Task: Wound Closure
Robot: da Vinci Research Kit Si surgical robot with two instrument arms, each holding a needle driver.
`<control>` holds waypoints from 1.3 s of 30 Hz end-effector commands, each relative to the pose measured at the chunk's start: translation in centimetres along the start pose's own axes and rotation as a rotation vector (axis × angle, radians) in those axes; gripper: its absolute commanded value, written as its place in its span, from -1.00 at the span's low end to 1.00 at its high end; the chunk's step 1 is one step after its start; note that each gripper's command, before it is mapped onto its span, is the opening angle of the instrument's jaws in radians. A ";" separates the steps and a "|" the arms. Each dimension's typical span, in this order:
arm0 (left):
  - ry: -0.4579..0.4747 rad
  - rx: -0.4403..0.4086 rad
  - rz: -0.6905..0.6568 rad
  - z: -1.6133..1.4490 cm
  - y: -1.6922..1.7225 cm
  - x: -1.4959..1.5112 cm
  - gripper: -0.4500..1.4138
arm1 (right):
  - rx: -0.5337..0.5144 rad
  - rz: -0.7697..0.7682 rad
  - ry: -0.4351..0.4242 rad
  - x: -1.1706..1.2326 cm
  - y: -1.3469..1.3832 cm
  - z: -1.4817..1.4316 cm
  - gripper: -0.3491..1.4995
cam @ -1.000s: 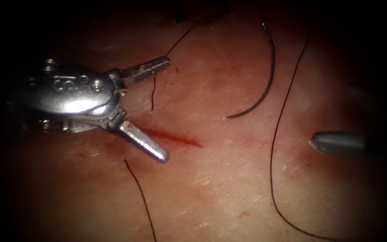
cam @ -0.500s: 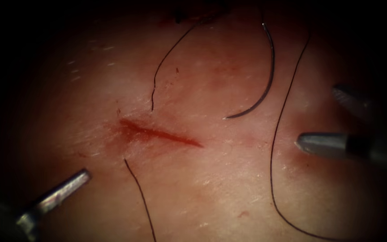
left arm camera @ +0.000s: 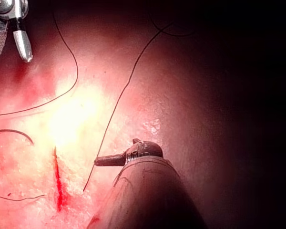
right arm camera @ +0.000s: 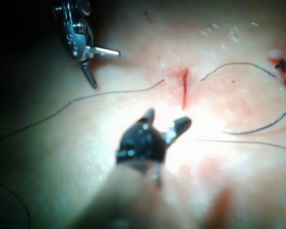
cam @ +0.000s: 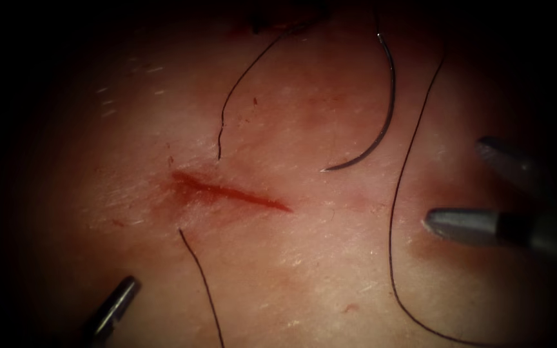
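As the endoscope shows the needle: the thin dark curved steel needle [cam: 389, 96] lies loose on the pale pink pork tissue [cam: 304, 270], not in it. It is on the right of the short red cut [cam: 233, 193], with its point turned toward the cut.
Endoscope, right claw: the right arm's grey metal claw [cam: 454, 183] stands spread and holds nothing. The needle lies up and to the left of it, beyond a long strand of black thread [cam: 393, 193].
Endoscope, left claw: the left arm's silver claw [cam: 114, 309] is well apart from the needle, with the cut between them.
Left wrist view: its own claw [left arm camera: 112, 160] is beside the cut [left arm camera: 58, 181], and nothing is in it.
Right wrist view: the right claw [right arm camera: 164, 121] gapes empty just short of the cut. The left claw [right arm camera: 106, 69] is spread open and empty too.
Relation that matters: judged from this, the needle's long axis runs away from the right claw, which is the nearer one.
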 end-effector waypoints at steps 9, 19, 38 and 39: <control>0.049 -0.048 -0.016 0.42 0.42 0.32 0.66 | 0.008 0.004 0.000 -0.05 -0.16 0.02 0.98; 0.061 -0.038 -0.019 0.64 0.27 0.32 0.66 | 0.009 0.001 0.000 -0.09 -0.20 0.01 0.98; 0.143 -0.047 -0.051 0.43 0.13 1.01 0.57 | 0.013 0.002 0.004 -0.08 -0.20 0.03 0.98; 0.149 -0.048 -0.050 0.44 0.15 1.01 0.53 | 0.019 0.002 0.005 -0.08 -0.20 0.03 0.96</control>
